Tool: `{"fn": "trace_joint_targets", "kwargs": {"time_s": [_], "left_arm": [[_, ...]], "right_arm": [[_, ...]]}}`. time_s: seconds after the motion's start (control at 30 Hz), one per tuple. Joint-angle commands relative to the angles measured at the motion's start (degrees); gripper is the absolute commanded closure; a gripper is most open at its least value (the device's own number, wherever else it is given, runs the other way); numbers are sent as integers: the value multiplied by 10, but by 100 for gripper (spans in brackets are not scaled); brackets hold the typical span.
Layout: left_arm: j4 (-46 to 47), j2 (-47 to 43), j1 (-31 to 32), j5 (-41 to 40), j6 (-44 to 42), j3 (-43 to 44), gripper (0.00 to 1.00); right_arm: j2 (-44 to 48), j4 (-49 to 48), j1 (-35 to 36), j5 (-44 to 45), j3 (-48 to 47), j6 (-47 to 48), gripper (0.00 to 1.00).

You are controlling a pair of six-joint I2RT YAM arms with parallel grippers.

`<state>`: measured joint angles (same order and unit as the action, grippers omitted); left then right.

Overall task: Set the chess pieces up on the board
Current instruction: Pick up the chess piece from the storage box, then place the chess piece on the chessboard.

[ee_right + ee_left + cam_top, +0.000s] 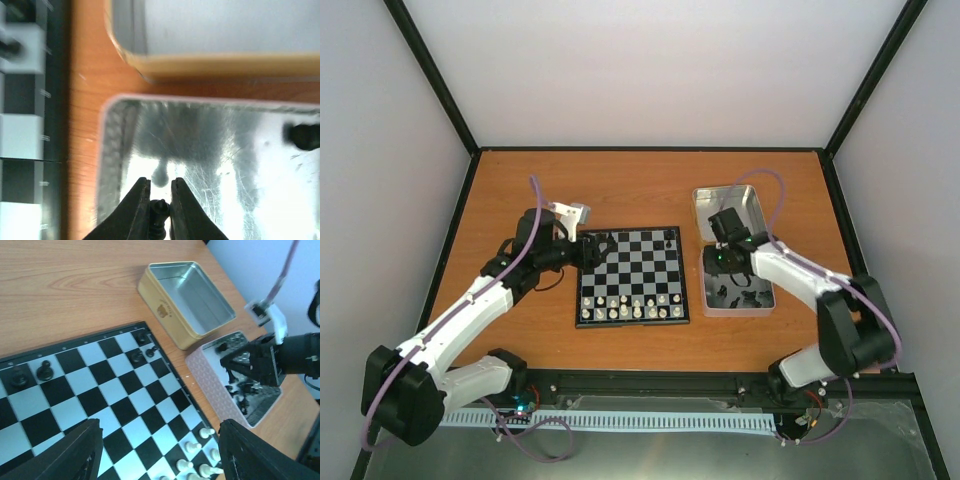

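One tiny black plastic chess piece pinched in right tool, low inside shallow silver metal tin. Pickup step. Next: lift clear, carry leftward to black-and-silver checked board. Left tool spread above board.

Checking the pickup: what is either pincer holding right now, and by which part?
The right pincer pinches a tiny black plastic chess piece between its fingertips; which part is unclear. The left pincer holds nothing.
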<state>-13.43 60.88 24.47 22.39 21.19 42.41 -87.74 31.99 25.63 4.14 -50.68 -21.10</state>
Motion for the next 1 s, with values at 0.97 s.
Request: {"fn": "trace_joint_targets", "kwargs": {"time_s": [0.97], "left_arm": [[495,121,119,250,360,-48,37]], "right_arm": [[262,-530,129,-264,128,-334,87]]}}
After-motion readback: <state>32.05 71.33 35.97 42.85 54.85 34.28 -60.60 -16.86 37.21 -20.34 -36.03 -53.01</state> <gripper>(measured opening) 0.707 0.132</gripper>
